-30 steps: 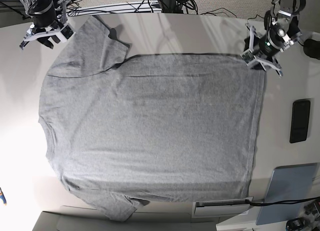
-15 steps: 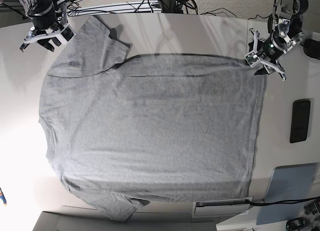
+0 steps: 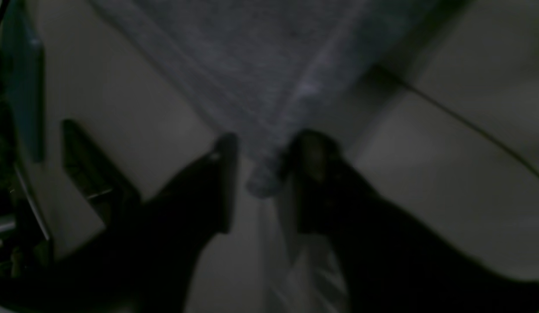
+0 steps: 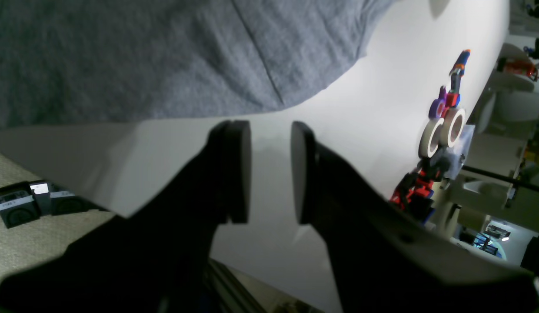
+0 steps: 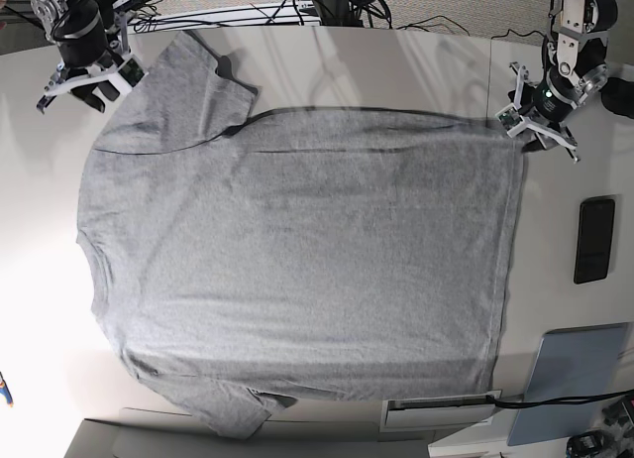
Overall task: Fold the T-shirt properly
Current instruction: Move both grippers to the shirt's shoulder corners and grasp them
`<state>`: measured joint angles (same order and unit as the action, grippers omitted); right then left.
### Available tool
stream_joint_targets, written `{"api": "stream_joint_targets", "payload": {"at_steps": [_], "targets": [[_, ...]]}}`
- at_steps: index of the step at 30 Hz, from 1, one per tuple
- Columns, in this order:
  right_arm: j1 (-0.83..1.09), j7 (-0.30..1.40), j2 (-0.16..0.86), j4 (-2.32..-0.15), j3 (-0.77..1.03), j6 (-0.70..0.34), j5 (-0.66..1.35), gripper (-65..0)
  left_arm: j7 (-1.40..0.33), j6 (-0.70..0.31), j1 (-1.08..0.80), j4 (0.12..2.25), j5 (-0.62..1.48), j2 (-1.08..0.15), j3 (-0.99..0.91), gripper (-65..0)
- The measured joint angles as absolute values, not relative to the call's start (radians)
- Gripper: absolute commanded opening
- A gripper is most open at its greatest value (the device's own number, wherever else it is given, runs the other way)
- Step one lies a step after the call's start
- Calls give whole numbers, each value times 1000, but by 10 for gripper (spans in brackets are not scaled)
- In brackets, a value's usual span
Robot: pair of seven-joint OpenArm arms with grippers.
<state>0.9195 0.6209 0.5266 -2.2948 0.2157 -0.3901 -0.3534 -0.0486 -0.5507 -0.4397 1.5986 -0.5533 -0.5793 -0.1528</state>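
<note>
The grey T-shirt (image 5: pixel 297 250) lies spread flat on the white table (image 5: pixel 396 66), plain side up, with the neck at the left and the hem at the right. My left gripper (image 5: pixel 522 129) is at the shirt's far right hem corner. In the dark, blurred left wrist view the corner of the shirt (image 3: pixel 269 65) runs to a point between the fingers of the left gripper (image 3: pixel 263 148), which are still open but closing. My right gripper (image 5: pixel 84 89) is off the cloth beside the far sleeve (image 5: pixel 198 81). In the right wrist view the right gripper (image 4: pixel 270 130) is slightly open and empty over bare table, with the shirt (image 4: pixel 121 56) beyond it.
A black phone (image 5: pixel 594 240) and a blue-grey pad (image 5: pixel 575 379) lie to the right of the hem. A white box (image 5: pixel 441 410) sits at the front edge. Tape rolls and colourful tools (image 4: pixel 443 130) lie at the table's far side in the right wrist view.
My left gripper has moved right and slightly forward, but the shirt's far hem corner stayed about where it was. My right gripper has barely moved and is still beside the sleeve.
</note>
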Motion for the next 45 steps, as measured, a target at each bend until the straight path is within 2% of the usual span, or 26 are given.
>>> {"api": "stream_joint_targets", "payload": {"at_steps": [3, 12, 18, 24, 28, 33, 39, 45], "targets": [[919, 607, 539, -2290, 216, -417, -324, -489, -49, -588, -440, 1599, -557, -577, -153, -650], [839, 519, 606, -2093, 213, -601, -339, -489, -55, -596, -440, 1594, -515, -570, -159, -650], [809, 508, 720, -2017, 96, -596, -397, -489, -70, -585, -440, 1595, -524, -530, -166, -650], [706, 533, 728, -1968, -73, -596, -449, -489, -69, -576, -440, 1595, -526, -519, -166, -650], [667, 550, 751, -1968, -131, -594, -393, -484, -69, -573, -440, 1595, -526, -519, -166, -650], [659, 576, 757, -1968, -152, -595, -395, -340, -69, -573, -440, 1595, -527, -518, -166, -650], [657, 579, 759, -1968, -152, -601, -395, -333, -70, -573, -440, 1595, -527, -518, -166, -650], [620, 507, 742, -1895, -148, -607, -449, -334, -70, -573, -440, 1595, -526, -519, -166, -650]]}}
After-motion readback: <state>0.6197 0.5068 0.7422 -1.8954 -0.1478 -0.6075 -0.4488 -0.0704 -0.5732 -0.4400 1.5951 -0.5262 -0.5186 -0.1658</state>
